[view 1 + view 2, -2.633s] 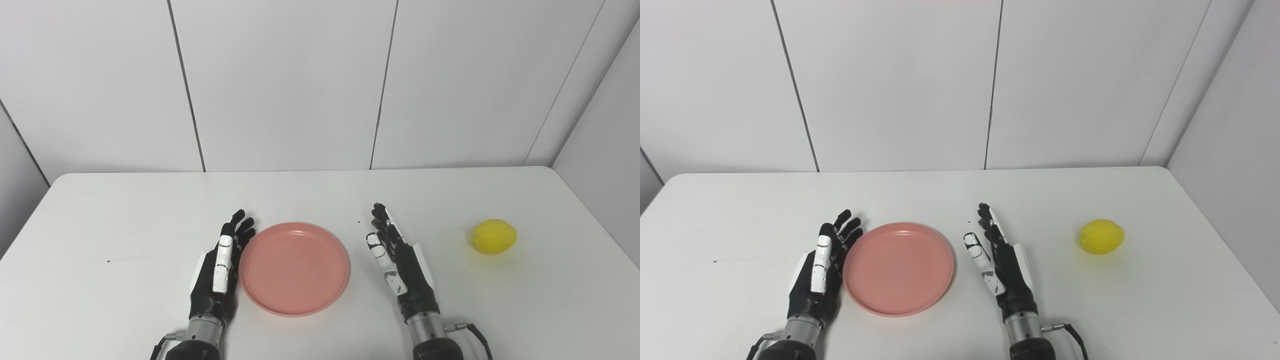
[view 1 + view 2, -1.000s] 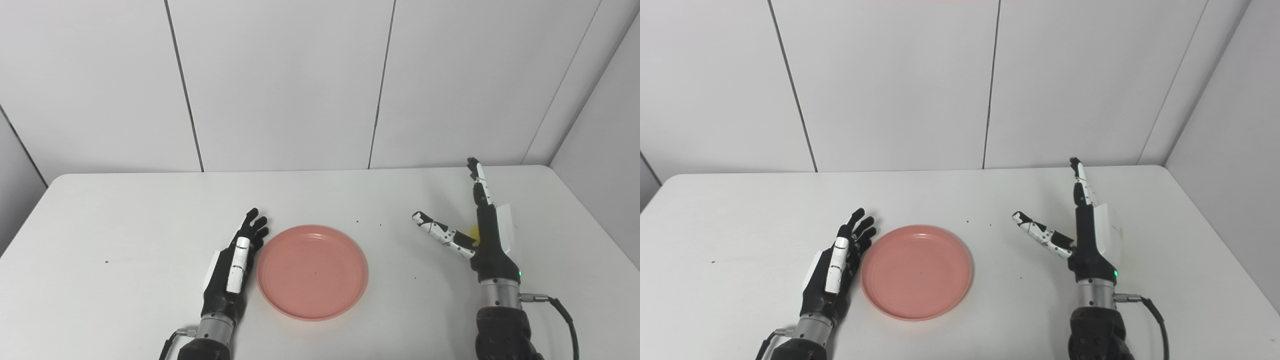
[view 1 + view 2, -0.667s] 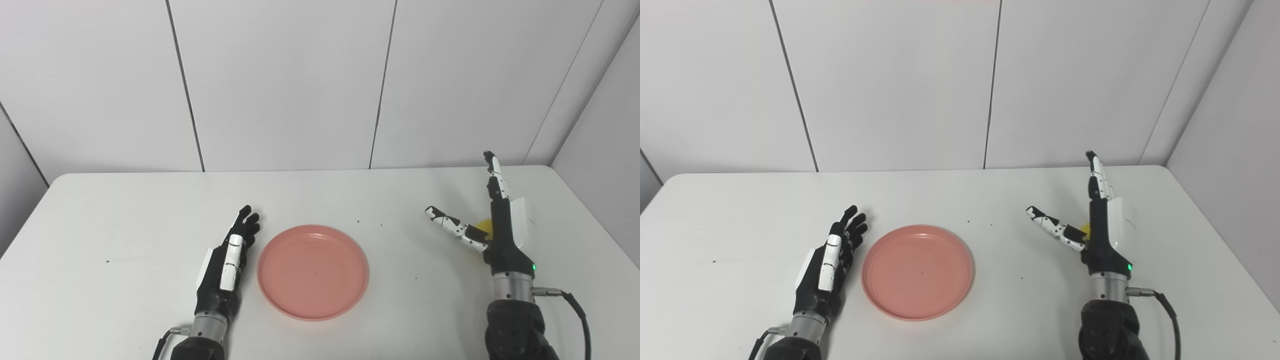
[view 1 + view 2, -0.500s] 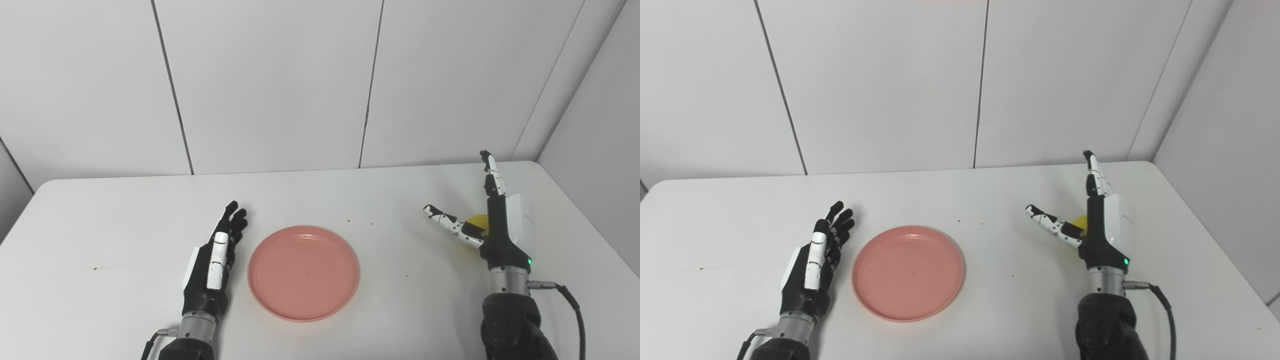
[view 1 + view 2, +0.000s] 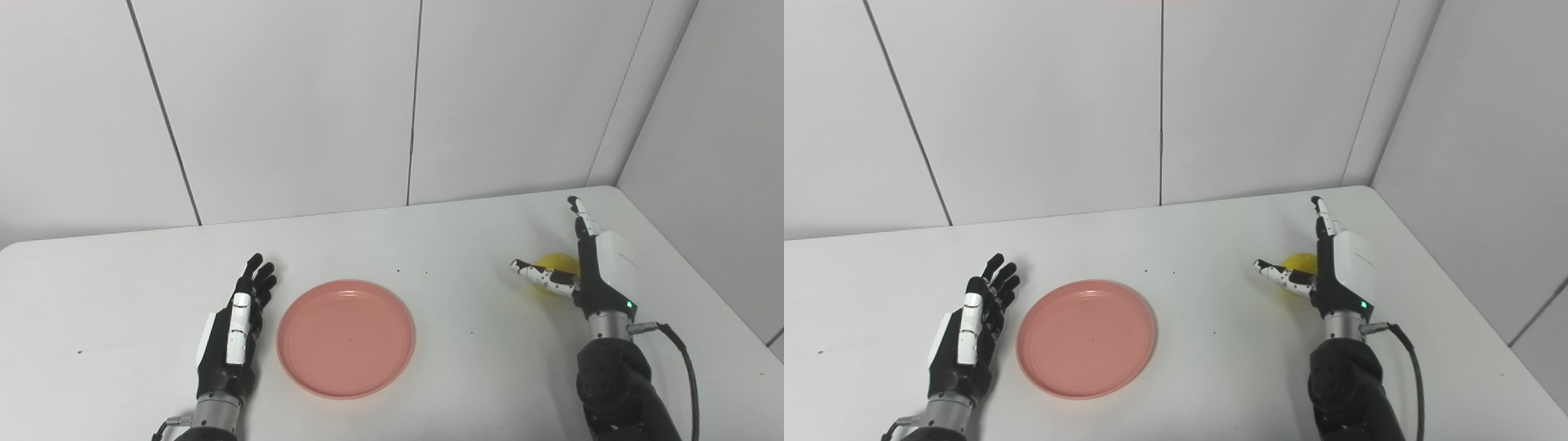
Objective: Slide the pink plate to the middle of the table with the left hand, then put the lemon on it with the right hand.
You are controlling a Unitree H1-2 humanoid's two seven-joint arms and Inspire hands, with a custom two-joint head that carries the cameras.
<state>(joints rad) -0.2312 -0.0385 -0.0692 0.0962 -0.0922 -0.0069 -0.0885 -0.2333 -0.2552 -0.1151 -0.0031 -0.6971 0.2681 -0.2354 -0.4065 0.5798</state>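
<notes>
Near the middle of the table (image 5: pixel 380 239), a little toward the near edge, the pink plate (image 5: pixel 345 338) lay flat and bare. Left hand (image 5: pixel 236 334) rested just beside the plate's left rim, fingers stretched out and apart, holding nothing; a thin strip of table showed between hand and rim. Lemon (image 5: pixel 556 264) sat toward the right edge, well apart from the plate. Right hand (image 5: pixel 591 272) stood upright against the lemon, thumb (image 5: pixel 542 276) reaching across its near side and the long fingers pointing up past it: spread wide, not closed on the fruit. Whether thumb or palm actually touched the lemon could not be judged.

Most of the lemon was hidden behind the right hand and thumb; only its upper yellow part showed. Both forearms were cut off by the bottom edge of the view. A black cable (image 5: pixel 683 367) ran from the right wrist and out of view.

The table was white with rounded corners and a few small dark specks. White panelled walls with dark seams stood behind it and along the right side.

Compared with half a second before, the whole view had shifted, so the camera had moved. The thumb now sat closer across the lemon, and the left hand had stayed open beside the plate.
</notes>
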